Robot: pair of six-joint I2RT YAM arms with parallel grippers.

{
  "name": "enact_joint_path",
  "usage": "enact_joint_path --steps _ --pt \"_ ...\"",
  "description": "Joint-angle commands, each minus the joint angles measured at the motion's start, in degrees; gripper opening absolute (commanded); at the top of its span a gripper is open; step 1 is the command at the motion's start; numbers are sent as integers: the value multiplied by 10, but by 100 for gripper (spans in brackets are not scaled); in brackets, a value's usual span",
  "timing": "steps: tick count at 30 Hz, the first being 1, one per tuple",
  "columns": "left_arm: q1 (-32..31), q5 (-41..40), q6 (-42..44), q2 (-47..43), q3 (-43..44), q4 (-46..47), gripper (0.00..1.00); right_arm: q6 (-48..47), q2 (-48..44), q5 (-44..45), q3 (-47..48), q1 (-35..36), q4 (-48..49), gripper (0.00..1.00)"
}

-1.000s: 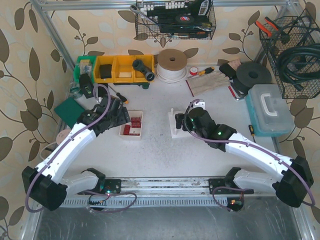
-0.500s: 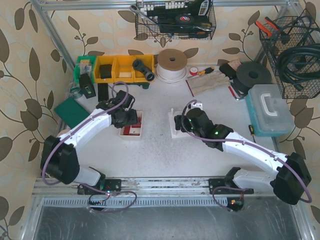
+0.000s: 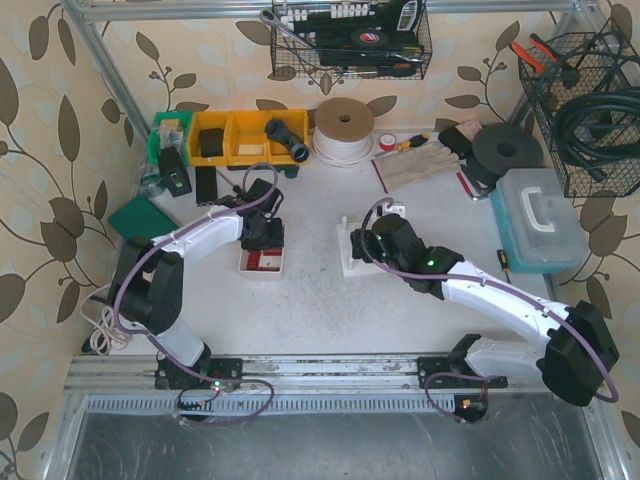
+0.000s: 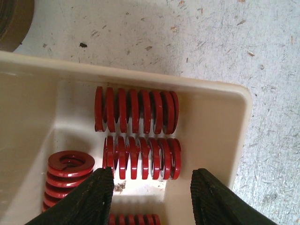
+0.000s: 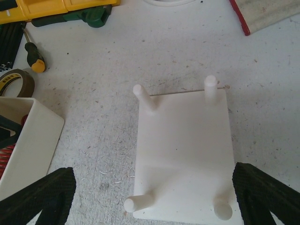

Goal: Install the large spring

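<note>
While poised above springs [image 4: 140, 158], left end effector [image 4: 152, 193] spread

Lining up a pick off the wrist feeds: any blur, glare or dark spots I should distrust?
Left wrist: red coil springs sharp, cream plastic tray floor washed out between the left hand's soft-edged fingers. Right wrist: white pegged plate bright and low-contrast, pegs distinct. Top external: even light, no glare.

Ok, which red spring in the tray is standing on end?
The spring at far left in the left wrist view: its ring end faces up; the others lie sideways.
</note>
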Motion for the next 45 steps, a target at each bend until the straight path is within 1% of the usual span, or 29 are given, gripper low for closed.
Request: enact_joint_path --steps 1,4,7,13,22,29,33,36,39,41,45 --pt "2 0 -1 6 3 18 50 1 14 -4 17 -5 7 90" --pt "2 -14 -6 7 -1 17 50 0 20 -2 21 -6 6 90" --pt "-1 -44 -30 7 -1 -11 50 -1 23 1 23 -6 8 90" --pt "-5 -50 -65 14 -9 -21 51 -1 31 0 27 -7 6 89" --pt "-8 -48 -71 35 -10 -8 51 -3 33 -4 29 -8 8 89" --pt "-8 -53 -64 62 6 -14 51 -6 45 -6 35 -10 7 89" --pt "-8 -59 -54 77 19 -15 48 -5 49 -6 35 -12 8 89" --pt "-7 -70 -39 90 36 -23 43 -5 50 -6 35 -12 10 89" --pt "-7 -85 -26 88 46 -32 34 -6 50 -7 35 -12 14 89" --pt "-7 -93 -23 84 49 -43 30 -7 53 -9 37 -13 13 89" --pt "-8 -87 -28 69 49 -50 28 -8 53 -9 36 -13 14 89"
